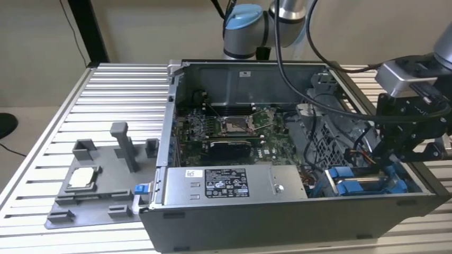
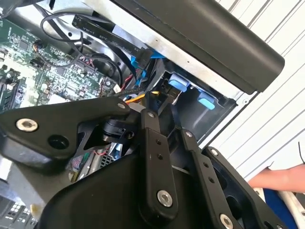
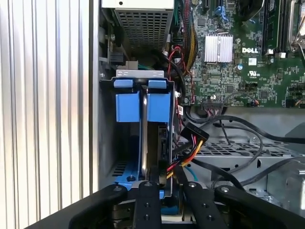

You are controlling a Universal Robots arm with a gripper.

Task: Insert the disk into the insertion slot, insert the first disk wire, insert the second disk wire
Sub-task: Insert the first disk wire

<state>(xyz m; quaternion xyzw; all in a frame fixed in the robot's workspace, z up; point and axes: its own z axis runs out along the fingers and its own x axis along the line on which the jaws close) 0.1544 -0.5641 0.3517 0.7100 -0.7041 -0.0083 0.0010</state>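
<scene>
Grey sheet metal is framing the whole job: the open computer case (image 1: 282, 222) is lying on its side on the slatted table. The work is going on in its drive cage, at the exterior view's right, beyond the power supply (image 1: 233, 182).

In the first wrist view the insertion slot (image 3: 108, 143) is already holding the disk (image 3: 143, 143), which is standing on edge deep in the bay. Its silver flank is showing below two blue carrier fronts (image 3: 159, 106) sitting side by side. The disk seems to be fully home, so I judge the wiring step to be in hand.

The gripper (image 3: 167, 188) is reaching down at the end of the bay away from those blue fronts. It is closed down to a narrow gap, and in the second wrist view it appears to be pinching a black plug (image 2: 164, 102) of the disk wire (image 3: 193, 137), the yellow, red and orange harness.

Doing this well, as I see it, means:
- keeping the plug square to the disk's rear socket
- pushing straight along the bay rather than across it
- keeping the slack harness and the black cables beside it out from under the plug
- easing off if it is binding, since a tilted plug may be jamming on the socket lip

The disk's long axis is running along the depth of the bay. The carrier handle end is pointing toward the power supply, and the connector end is pointing toward the gripper.
</scene>
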